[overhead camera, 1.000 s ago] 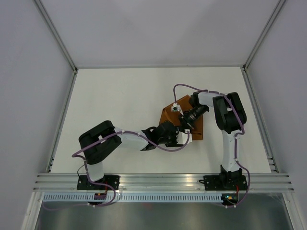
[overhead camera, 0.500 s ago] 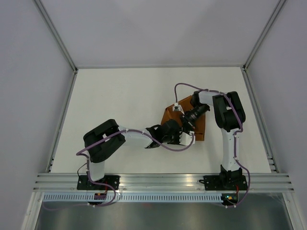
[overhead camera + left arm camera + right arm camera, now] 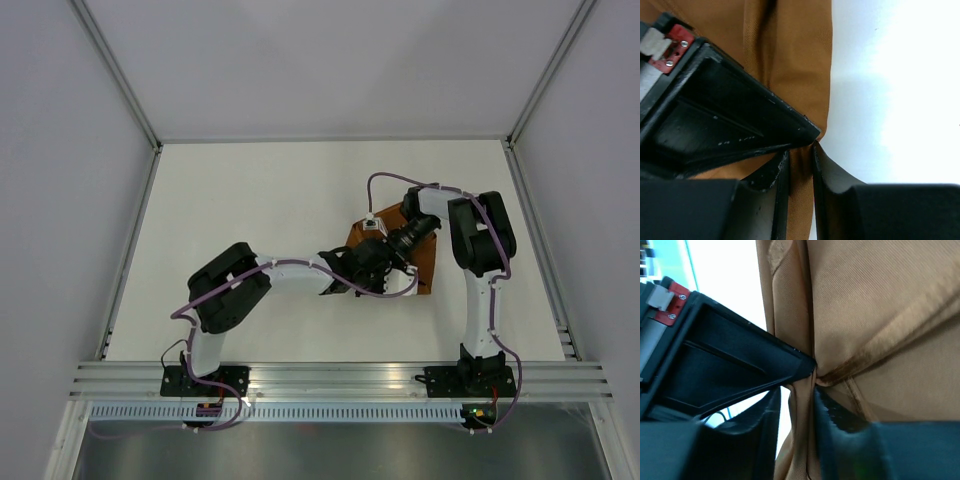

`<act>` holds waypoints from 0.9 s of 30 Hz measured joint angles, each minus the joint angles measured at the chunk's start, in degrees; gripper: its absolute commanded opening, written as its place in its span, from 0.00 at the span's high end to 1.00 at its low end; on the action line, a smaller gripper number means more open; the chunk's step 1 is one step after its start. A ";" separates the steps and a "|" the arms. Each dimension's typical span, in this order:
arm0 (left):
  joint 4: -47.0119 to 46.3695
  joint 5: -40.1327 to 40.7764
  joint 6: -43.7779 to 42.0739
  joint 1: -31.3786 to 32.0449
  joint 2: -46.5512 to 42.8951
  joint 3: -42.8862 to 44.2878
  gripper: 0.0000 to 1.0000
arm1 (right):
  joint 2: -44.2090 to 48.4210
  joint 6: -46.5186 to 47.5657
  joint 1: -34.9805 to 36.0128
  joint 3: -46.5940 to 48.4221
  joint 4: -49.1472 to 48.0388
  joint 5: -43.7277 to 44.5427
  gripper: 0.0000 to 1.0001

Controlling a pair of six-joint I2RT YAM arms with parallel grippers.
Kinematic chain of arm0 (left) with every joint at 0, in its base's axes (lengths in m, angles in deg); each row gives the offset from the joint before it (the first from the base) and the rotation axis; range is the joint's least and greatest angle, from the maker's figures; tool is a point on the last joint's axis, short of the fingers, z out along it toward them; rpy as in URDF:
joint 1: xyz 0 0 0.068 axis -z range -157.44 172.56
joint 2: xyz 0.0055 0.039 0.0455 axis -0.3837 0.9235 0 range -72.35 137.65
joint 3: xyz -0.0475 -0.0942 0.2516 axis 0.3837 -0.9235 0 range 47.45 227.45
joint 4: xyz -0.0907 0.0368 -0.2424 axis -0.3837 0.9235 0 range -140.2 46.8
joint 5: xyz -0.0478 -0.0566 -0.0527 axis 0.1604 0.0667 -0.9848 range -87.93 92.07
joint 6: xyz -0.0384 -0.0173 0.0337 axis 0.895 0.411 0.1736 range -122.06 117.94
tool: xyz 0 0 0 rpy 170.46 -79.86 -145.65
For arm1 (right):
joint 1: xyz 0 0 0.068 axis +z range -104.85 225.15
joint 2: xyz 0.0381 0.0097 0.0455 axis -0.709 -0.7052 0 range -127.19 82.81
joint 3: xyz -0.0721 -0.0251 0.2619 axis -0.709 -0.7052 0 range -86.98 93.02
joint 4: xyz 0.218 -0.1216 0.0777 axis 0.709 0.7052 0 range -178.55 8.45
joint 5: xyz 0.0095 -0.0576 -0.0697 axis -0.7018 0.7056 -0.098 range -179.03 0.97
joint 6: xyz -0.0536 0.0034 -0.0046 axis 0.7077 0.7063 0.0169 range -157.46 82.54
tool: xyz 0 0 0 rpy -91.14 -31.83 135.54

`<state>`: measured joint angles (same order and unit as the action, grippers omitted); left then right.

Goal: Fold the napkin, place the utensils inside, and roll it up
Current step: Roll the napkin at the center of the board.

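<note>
Top external view: found the left end effector reached further right across the table than a second ago, now tip to tip with the right end effector at the left side of the napkin. Saw the rust-orange cloth lying right of centre, partly folded but still a broad shape, with its near-right corner seemingly a touch further right than before.

Left wrist view: caught the left jaws nearly together with a ridge of napkin pinched between them, after standing wide a second back. Marked as gripping the napkin.

Right wrist view: saw the right jaws parted a little, straddling the same ridge with a sliver of slack on one side, after being tighter. Marked as loosened, not clamping.

Read this as a handover of the fold from right to left, probably to free the right for a regrip or for fetching the knife. Judged the task to be in the folding stage. Spotted no knife in any view, so could not say whether inside the cloth or elsewhere. Spotted no roll yet.

Checked for writing: found only a small red tag with screws on the other end effector's body in each wrist view, with no legible text. Read no brands or labels anywhere.
</note>
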<state>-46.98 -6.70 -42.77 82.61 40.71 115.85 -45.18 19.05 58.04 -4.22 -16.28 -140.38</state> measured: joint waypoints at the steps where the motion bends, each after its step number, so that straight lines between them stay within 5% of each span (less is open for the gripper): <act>1: 0.48 -0.46 0.35 -0.09 0.28 0.52 0.96 | 0.85 -0.68 -0.02 -0.13 -0.44 0.66 0.54; 7: 1.20 -1.77 4.28 -0.74 0.96 1.66 0.98 | 3.82 -4.92 -1.31 0.42 -3.78 2.64 0.43; 27: 9.57 -14.34 23.45 -3.34 7.93 13.62 0.98 | 12.48 -23.63 -16.48 -0.37 -32.24 8.46 0.48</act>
<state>-37.40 -21.04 -19.32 79.27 48.64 129.47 -32.70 -4.58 41.56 -4.59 -48.52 -131.92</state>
